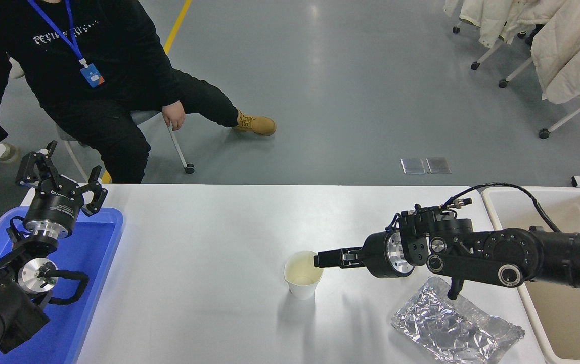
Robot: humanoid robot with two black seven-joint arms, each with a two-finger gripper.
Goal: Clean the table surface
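1. The table (209, 263) lies under the right pincer (322, 259) and still carries litter.
2. A paper cup (303, 274) stands upright at the pincer's tip, its near rim touching or nearly touching the fingers; whether they are spread or pressed together I cannot tell.
3. A foil bag (454, 328) lies behind and below the wrist; the beige bin (563, 303) sits further back.
4. Likely step: taking the cup. Next calls for gripping the rim without tipping it.
5. The left pincer (62, 179), spread, is parked over the blue tray (82, 283).
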